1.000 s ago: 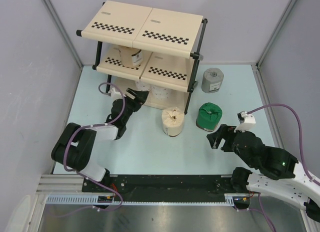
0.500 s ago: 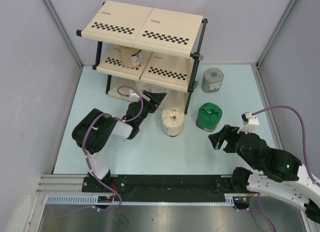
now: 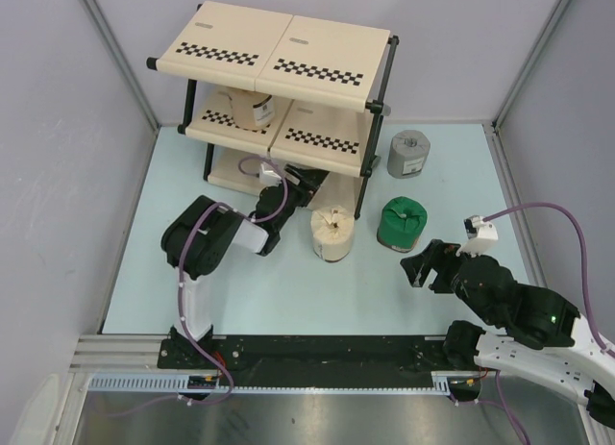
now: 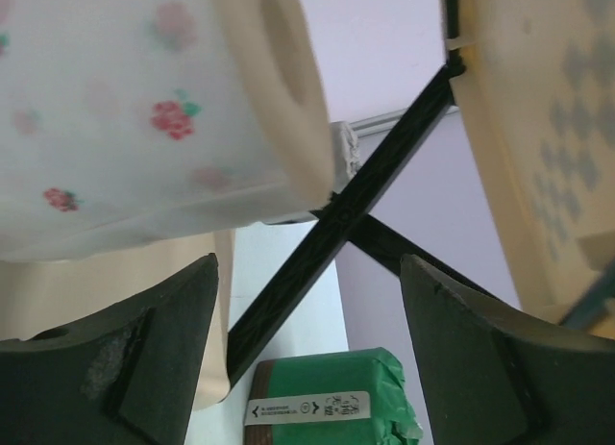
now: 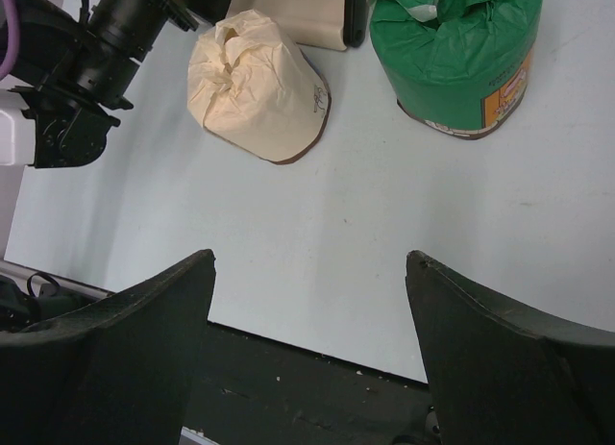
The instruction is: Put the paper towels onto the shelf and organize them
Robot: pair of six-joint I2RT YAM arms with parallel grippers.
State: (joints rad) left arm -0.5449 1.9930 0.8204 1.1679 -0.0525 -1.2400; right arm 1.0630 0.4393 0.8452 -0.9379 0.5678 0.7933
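The shelf [image 3: 240, 30] stands at the back, with one tan roll [image 3: 252, 109] on its middle tier. My left gripper [image 3: 306, 187] reaches in under that tier and is open with nothing between its fingers [image 4: 307, 264]. A white paper towel roll with a berry print [image 4: 144, 109] lies just ahead on the bottom tier, beside the left finger [image 4: 144, 349]. On the table stand a second tan roll [image 3: 332, 234], a green-wrapped roll [image 3: 401, 224] and a grey roll [image 3: 409, 154]. My right gripper [image 3: 423, 264] hovers open over bare table [image 5: 309, 258], near the green roll [image 5: 456, 51].
A black shelf post and its cross brace [image 4: 365, 205] run right in front of the left fingers. The chequered middle panel [image 4: 538, 128] is close on one side. Grey walls enclose the table. The black base rail [image 5: 288, 387] lies under the right fingers.
The left arm has swung its gripper to the right, deeper under the shelf towards the right post, with its jaws narrowing slightly. The right arm has barely shifted.
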